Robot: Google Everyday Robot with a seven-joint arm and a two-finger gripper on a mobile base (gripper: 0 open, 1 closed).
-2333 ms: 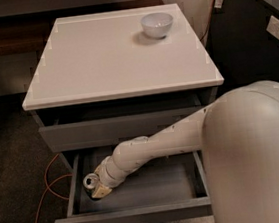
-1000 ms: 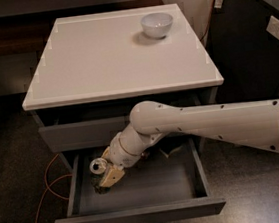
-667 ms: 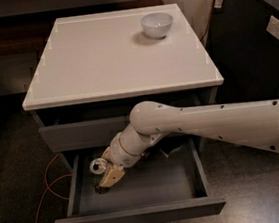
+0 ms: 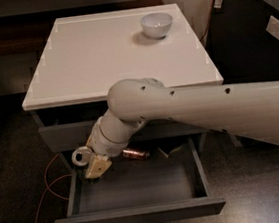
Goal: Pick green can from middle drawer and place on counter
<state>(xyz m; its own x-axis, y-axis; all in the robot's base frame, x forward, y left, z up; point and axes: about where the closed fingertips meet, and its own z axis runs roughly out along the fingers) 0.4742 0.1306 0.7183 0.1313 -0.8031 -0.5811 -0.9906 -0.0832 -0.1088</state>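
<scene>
The middle drawer [image 4: 140,216] is pulled open below the white counter [image 4: 98,58]. My gripper [image 4: 92,164] hangs over the drawer's left end, just above its rim, with its tan fingers [image 4: 98,166] closed on the green can [image 4: 81,156]. The can's silver lid faces up and its dark body is mostly hidden by the fingers. My arm [image 4: 189,108] reaches in from the right, across the cabinet front.
A reddish-copper can [image 4: 136,154] lies on its side at the back of the drawer. A white bowl [image 4: 157,24] stands at the counter's far right. A black cabinet [image 4: 256,34] stands to the right. An orange cable [image 4: 39,205] runs across the floor at the left.
My gripper has risen from the drawer's left floor to above its rim with the can in it. The arm has swung up in front of the cabinet.
</scene>
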